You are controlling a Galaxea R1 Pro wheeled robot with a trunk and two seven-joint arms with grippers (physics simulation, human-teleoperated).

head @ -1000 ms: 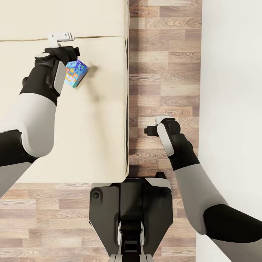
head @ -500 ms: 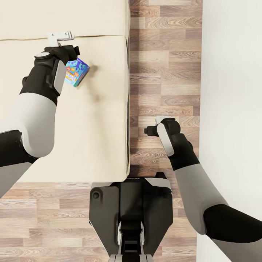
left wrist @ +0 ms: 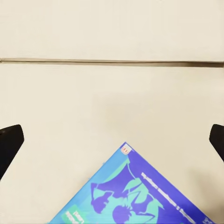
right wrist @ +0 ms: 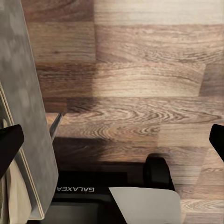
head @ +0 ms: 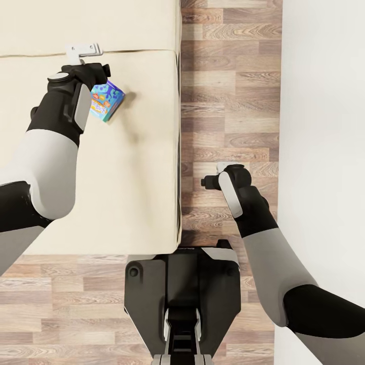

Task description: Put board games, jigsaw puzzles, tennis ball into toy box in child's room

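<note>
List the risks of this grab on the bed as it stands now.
1. The blue-and-teal printed board game box lies skewed on the beige mattress, and in the left wrist view only its corner shows between the wide-open left pincer tips; closing now may clip that corner or miss.
2. The soft mattress may let the box sink or tilt when pressed.
3. The right pincer hangs open over the wooden floor, offering no backup.

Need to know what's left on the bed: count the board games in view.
1. A blue board game lies on the bed, just on the near side of the left gripper, whose jaws stand open. The left arm may hide another.
</note>
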